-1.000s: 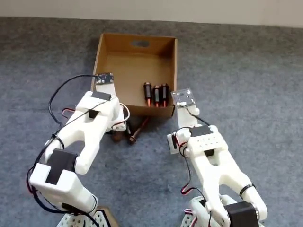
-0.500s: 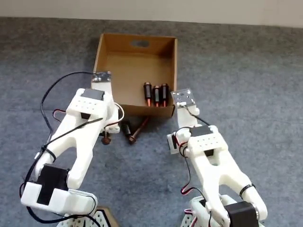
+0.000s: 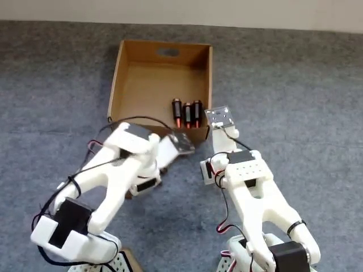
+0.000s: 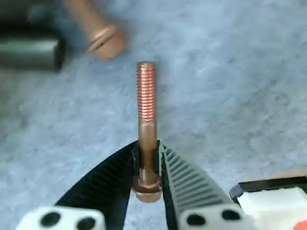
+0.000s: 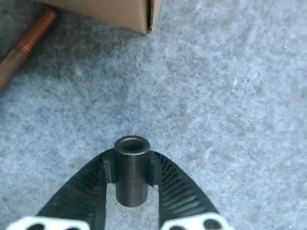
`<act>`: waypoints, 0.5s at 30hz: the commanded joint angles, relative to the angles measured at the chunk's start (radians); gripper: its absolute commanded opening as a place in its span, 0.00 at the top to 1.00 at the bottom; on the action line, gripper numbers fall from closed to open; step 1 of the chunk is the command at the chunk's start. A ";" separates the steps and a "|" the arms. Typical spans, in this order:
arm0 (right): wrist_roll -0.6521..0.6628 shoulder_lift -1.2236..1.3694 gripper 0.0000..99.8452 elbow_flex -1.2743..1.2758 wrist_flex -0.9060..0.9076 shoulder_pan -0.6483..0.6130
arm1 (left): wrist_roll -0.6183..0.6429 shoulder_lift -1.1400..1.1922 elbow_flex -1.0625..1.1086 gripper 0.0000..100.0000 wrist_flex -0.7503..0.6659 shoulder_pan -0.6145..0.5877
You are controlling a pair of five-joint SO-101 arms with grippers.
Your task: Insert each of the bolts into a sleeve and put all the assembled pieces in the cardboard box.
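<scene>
Left gripper (image 4: 147, 149): jaws closed tight on a copper bolt (image 4: 146, 96), gripped just above the head, threaded end pointing out over the carpet (image 3: 295, 85). Right gripper (image 5: 132, 165): jaws clamped on a black sleeve (image 5: 130, 184), bore facing out, just near of the cardboard box (image 3: 118, 73) right corner. Three assembled pieces (image 3: 187, 113) lie side by side in the box at its near wall. A loose bolt (image 5: 23, 45) lies on the carpet near of the box. The blurred dark item beside it is probably a spare sleeve (image 4: 29, 50).
</scene>
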 commanded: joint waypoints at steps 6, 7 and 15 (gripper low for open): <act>0.009 -0.035 0.99 -0.007 -0.015 0.013 | -0.014 -0.050 -0.001 0.83 0.011 0.018; 0.009 -0.035 0.99 -0.007 -0.015 0.013 | -0.015 -0.050 -0.001 0.81 0.011 0.018; 0.009 -0.035 0.99 -0.008 -0.015 0.013 | 0.038 -0.062 -0.061 0.79 0.018 -0.101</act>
